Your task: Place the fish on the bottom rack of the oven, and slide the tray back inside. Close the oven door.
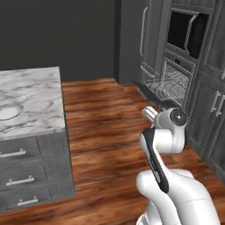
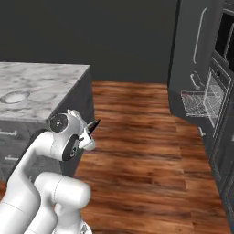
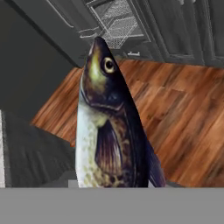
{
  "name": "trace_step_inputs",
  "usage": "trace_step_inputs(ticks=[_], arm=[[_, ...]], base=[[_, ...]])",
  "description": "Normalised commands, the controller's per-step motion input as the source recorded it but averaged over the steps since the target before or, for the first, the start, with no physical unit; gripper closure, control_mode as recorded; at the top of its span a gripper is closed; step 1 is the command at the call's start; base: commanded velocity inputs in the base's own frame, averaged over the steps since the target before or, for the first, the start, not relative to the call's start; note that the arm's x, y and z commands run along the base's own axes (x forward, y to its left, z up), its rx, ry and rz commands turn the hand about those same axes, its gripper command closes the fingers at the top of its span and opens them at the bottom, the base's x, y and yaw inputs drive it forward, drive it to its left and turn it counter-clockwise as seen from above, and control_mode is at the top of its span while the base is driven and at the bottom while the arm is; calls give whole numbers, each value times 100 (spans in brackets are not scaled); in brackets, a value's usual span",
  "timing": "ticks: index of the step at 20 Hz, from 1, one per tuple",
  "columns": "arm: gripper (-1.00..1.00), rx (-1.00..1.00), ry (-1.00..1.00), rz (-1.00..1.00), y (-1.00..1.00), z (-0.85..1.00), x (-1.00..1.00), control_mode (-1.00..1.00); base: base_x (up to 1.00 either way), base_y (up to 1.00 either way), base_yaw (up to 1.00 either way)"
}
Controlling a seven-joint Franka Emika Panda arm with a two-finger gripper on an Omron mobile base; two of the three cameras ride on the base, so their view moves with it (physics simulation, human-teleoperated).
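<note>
The fish [image 3: 107,127] looms close in the hand view, head up, dark back and pale speckled belly. In the right base view the fish [image 2: 94,125] is a dark sliver poking out of my gripper [image 2: 90,131], which is shut on it, low beside the island. The fish hides the fingertips in the hand view. Across the floor the oven [image 1: 179,70] stands with its oven door [image 1: 147,91] folded down. The bottom rack [image 1: 169,85], the silver wire tray, is pulled out over the door; it shows again as the rack [image 2: 199,104] and, far off, the rack [image 3: 116,22].
A marble-topped island [image 1: 30,94] with drawers stands at the left, a round pale plate [image 1: 8,113] on it. A black-windowed appliance [image 1: 189,30] sits above the oven. Grey cabinets [image 1: 215,110] line the right wall. Wooden floor [image 1: 110,118] lies between island and oven.
</note>
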Motion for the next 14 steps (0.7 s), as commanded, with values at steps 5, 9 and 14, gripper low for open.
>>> trace_step_inputs(ticks=[5, 9, 14], arm=[[100, 0, 0, 0, 0, 0, 0, 100], [100, 0, 0, 0, 0, 0, 0, 100], [100, 0, 0, 0, 0, 0, 0, 100]], base=[[2, -98, -9], [18, -96, -10], [63, -53, -11]])
